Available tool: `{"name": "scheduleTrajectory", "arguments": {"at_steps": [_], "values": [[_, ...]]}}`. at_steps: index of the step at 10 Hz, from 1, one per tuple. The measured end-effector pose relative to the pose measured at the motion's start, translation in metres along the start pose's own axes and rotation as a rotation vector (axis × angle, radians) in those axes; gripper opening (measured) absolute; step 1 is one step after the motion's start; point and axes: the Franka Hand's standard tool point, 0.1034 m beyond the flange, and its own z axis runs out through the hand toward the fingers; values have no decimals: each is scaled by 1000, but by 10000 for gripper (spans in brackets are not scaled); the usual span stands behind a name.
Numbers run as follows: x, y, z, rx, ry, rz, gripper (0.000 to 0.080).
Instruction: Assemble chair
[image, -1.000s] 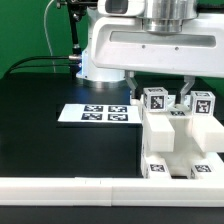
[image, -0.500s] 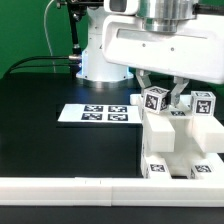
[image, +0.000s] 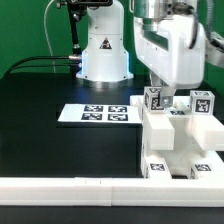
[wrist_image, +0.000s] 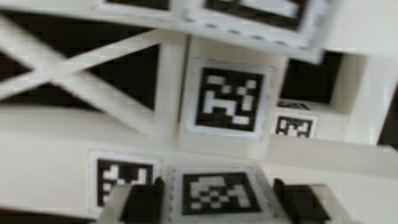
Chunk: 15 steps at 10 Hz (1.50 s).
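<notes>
Marker board (image: 96, 113) flat on the black table (image: 40, 135), toward exterior view's left of the chair (image: 180, 140). Chair stands just behind the long white rail (image: 110, 192), two tagged posts up. Gripper (image: 170, 95) directly above the nearer post (image: 155, 100); finger opening hidden, cannot tell. Wrist view: X-braced frame (wrist_image: 89, 70), tags close, blurred.

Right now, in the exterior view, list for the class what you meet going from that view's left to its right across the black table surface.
Bare black table → marker board → the partly built white chair, with the gripper at one of its tagged posts.
</notes>
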Motion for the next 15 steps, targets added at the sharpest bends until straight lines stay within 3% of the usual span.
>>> {"name": "scheduleTrajectory", "arguments": {"at_steps": [3,5,7,12,14,15], "values": [[-1,0,0,3,-2,-43,290],[-2,-1,0,4,4,-266,602],[1,1,1,1,5,-619,640],[1,1,1,-9,9,-1012,649],[6,1,0,-27,11,-1357,649],[5,1,1,-21,17,-1357,531]]}}
